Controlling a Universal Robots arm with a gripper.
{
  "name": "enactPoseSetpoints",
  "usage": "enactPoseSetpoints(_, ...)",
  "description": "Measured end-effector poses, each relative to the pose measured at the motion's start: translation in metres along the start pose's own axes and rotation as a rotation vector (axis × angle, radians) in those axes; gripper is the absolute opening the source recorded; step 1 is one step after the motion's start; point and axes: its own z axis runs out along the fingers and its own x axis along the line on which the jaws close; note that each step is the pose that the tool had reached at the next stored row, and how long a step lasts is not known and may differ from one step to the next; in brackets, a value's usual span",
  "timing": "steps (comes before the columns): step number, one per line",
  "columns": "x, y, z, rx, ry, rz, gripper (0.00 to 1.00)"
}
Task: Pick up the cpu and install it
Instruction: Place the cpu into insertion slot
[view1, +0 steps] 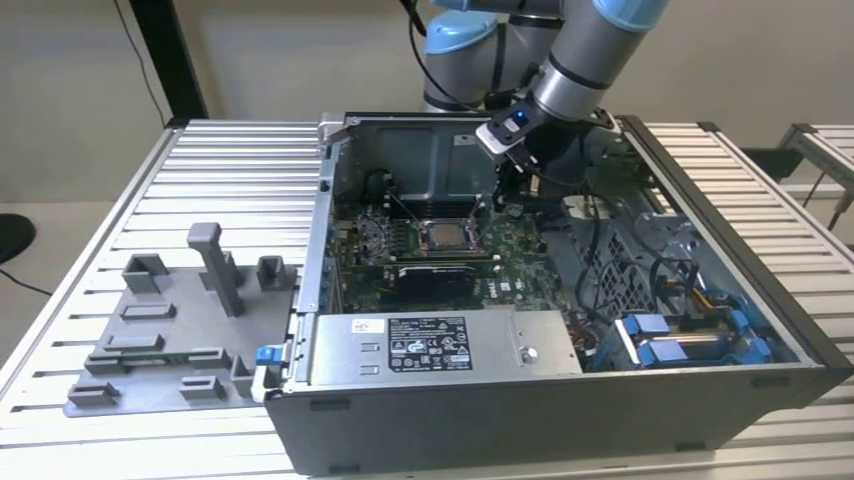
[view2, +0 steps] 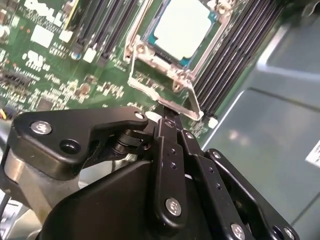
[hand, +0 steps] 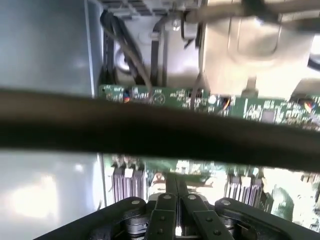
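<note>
Silvery cpu (view2: 182, 27) lies flat in the metal socket (view2: 165, 100), just past the gripper (view2: 167, 120) tip. Its black jaws are pressed together, holding nothing.

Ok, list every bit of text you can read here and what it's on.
Power supply label: print too small to read.
Motherboard white lettering: cut off, not legible.
Sticker on grey panel: cut off, unreadable.
Top of cpu: washed out, nothing legible.
</note>
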Motion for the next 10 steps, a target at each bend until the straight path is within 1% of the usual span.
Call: enactPoseSetpoints(10,0.0003,-0.0285,0.0058,-0.0001,0.0187,-0.004,0.0)
